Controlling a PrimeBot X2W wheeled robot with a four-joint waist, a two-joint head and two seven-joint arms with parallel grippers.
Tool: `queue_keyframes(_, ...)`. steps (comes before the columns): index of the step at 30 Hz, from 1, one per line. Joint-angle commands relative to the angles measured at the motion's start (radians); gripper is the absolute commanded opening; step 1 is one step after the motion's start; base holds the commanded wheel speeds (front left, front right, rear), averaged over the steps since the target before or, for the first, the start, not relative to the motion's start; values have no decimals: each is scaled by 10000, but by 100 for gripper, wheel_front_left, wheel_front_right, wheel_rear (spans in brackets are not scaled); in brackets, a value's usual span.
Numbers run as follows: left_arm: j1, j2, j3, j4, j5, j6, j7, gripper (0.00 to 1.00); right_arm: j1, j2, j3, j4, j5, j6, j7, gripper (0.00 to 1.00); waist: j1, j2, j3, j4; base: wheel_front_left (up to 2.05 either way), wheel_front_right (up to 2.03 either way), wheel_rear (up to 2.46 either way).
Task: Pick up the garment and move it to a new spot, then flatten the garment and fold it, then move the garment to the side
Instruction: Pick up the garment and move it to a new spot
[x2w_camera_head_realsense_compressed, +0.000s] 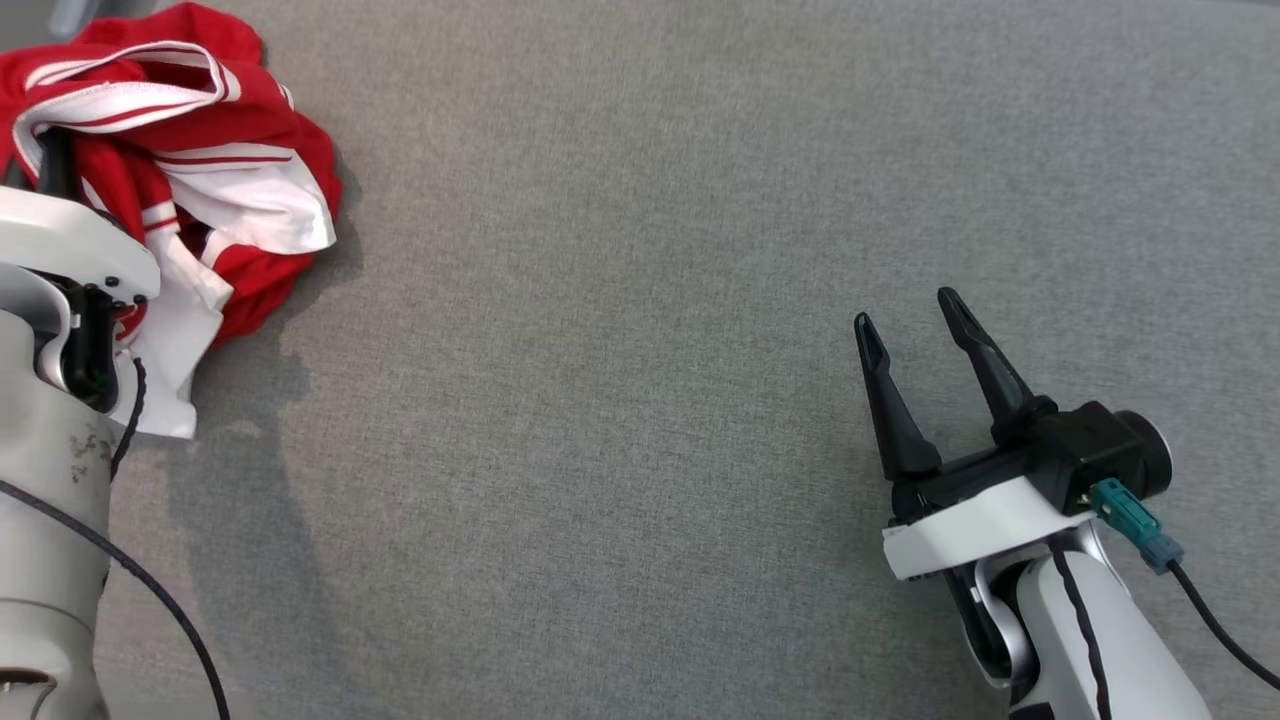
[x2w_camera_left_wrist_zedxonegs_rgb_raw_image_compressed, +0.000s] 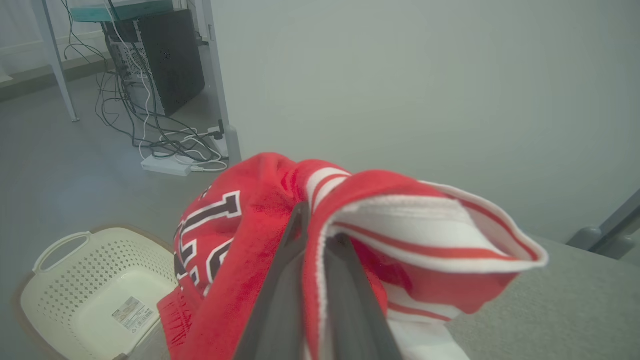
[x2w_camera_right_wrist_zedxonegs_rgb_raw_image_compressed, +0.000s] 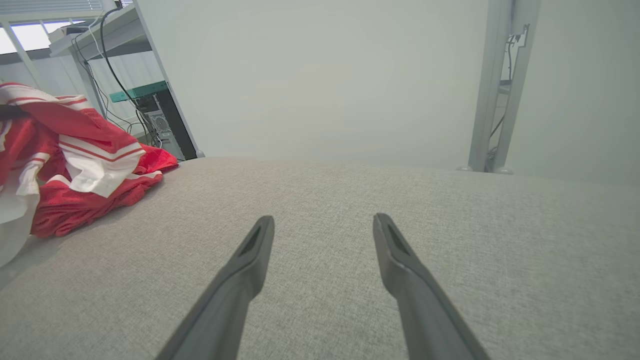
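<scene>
Left of the jaws of our left gripper (x2w_camera_left_wrist_zedxonegs_rgb_raw_image_compressed: 320, 225), a cream basket (x2w_camera_left_wrist_zedxonegs_rgb_raw_image_compressed: 75, 280) carries a sticker too small to read. Just left of those jaws, the red-and-white garment (x2w_camera_left_wrist_zedxonegs_rgb_raw_image_compressed: 240, 235) shows black letters edged in white; we can make out only a "T". The left arm reaches forward, its jaws pinched narrow on a fold of the garment between them. Our right gripper (x2w_camera_head_realsense_compressed: 904, 307) lies low over the grey table (x2w_camera_head_realsense_compressed: 640, 400), fingers pointing forward, jaws spread wide, with the garment well off to their left.
</scene>
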Motion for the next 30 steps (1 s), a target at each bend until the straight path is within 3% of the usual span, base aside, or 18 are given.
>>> queue_keyframes(1, 164, 134, -93, -216, -84, -16, -87, 0, 177, -91, -26, 12, 99, -1, -17, 100, 0, 0, -320, -133, 0, 0, 0)
queue_keyframes(8, 362, 490, -796, -1417, -365, -16, -174, 0, 500, -90, 2, -70, 561, -1, -17, 100, 0, 0, -1190, -548, 0, 0, 0)
queue_keyframes(17, 529, 900, -1460, -2910, -492, -17, 515, 0, 1024, -85, 8, -150, 1014, -1, -17, 100, 0, 0, -2090, -1378, 0, 0, 0)
queue_keyframes(24, 660, 950, -1765, -4114, -374, 60, 1094, 0, 1167, -88, 48, -252, 1228, -1, -19, 100, 0, 0, -2451, -2253, 0, 0, 0)
queue_keyframes(30, 1017, 654, -2146, -5569, -425, 118, 1817, 0, 1314, -87, -50, -334, 1324, 0, -17, 100, 0, 0, -2619, -3211, 0, 0, 0)
